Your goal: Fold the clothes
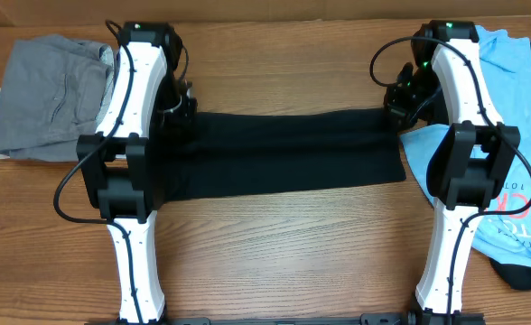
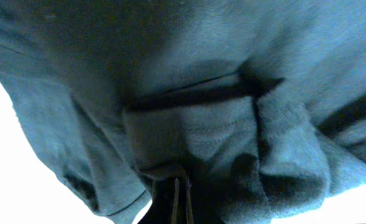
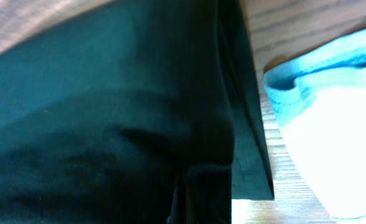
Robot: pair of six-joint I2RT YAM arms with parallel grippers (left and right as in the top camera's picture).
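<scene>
Evidently, a long black fabric garment (image 1: 293, 149) is clamped at its ends by the closed left gripper (image 1: 180, 111) and closed right gripper (image 1: 399, 106). A light-blue tee (image 1: 518, 63) is seen beside the latter.

Your left arm (image 1: 132, 81) and right arm (image 1: 455, 81) are white tubes, each with a bulky black elbow joint (image 1: 121, 181). Thin black cables (image 1: 60, 191) loop beside that joint, and green lights (image 1: 448, 25) glow beyond it.

Overhead faces down — both wrist views close on shared black T-shirt (image 1: 284, 149).
</scene>
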